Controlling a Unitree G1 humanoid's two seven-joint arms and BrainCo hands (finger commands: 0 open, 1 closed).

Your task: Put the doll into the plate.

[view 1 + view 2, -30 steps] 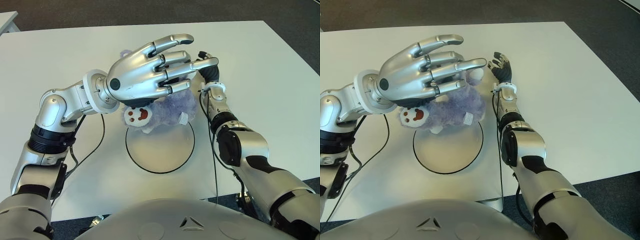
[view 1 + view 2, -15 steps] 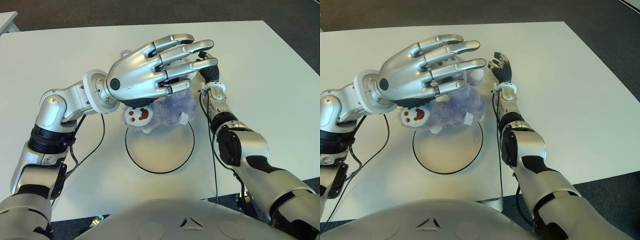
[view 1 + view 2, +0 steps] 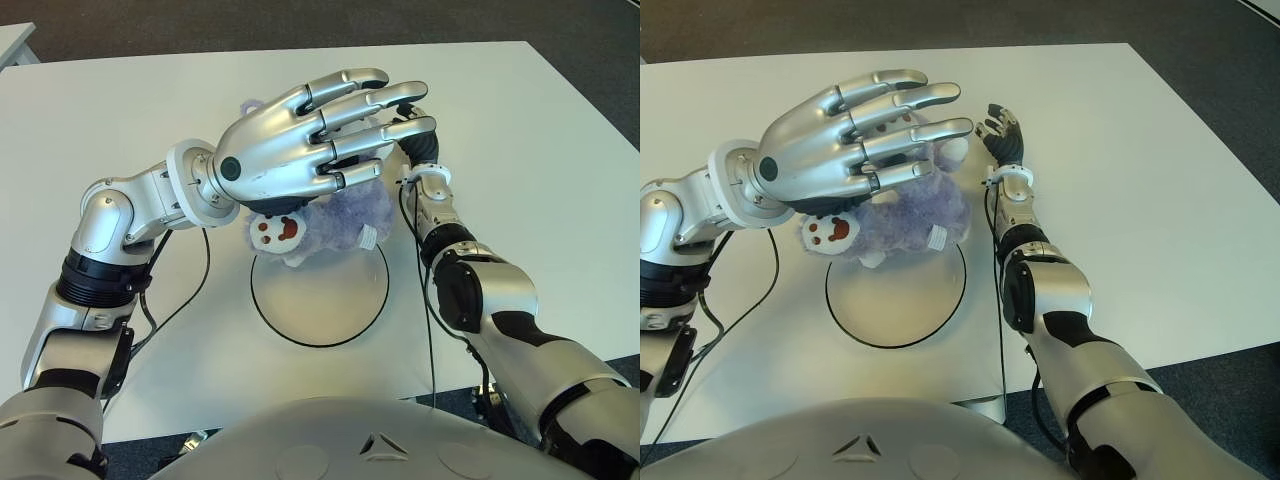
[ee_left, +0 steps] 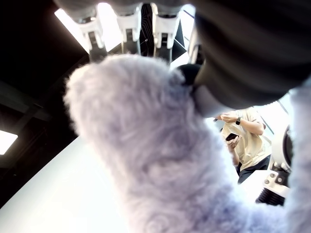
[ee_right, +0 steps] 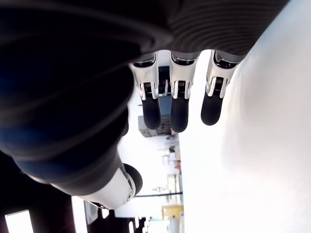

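A purple plush doll with a white, red-marked paw lies across the far rim of the round white plate with a black edge. My left hand hovers right over the doll, its fingers stretched out flat and open. In the left wrist view the doll's fur fills the picture just below the straight fingers. My right hand shows beside the doll, on its right, with its fingers straight and holding nothing.
The white table reaches well past the plate on every side, with dark carpet beyond its edges. Black cables run from both forearms along the table. A person stands far off in the left wrist view.
One finger of my left hand that was curled onto the doll has straightened out. The doll and the right hand have stayed in place.
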